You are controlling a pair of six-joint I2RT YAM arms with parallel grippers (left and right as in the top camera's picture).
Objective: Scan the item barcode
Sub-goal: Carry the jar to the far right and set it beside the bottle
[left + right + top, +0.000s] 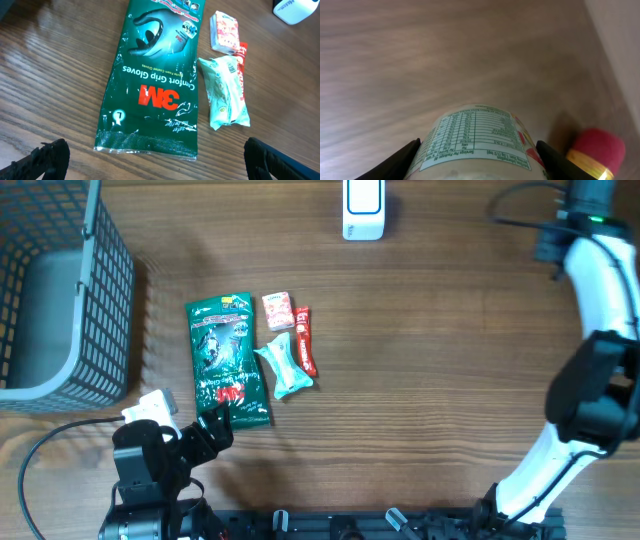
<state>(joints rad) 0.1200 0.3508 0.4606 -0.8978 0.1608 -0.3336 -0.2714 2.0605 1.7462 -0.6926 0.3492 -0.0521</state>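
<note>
My right gripper (477,165) is shut on a round pale container (475,137) with a green nutrition label; its dark fingers (395,162) press both sides. No barcode shows on the visible face. In the overhead view the right arm (600,270) reaches to the top right corner and its gripper is blurred. The white scanner (362,210) stands at the table's far edge, and its corner (295,10) also appears in the left wrist view. At the near left my left gripper (205,430) stands open and empty, just short of the green 3M gloves pack (155,75).
Beside the gloves pack (228,360) lie a mint-green wrapped pack (284,367), a small pink box (277,310) and a red stick pack (304,340). A grey wire basket (100,300) fills the far left. A red-and-yellow object (597,150) sits by the held container.
</note>
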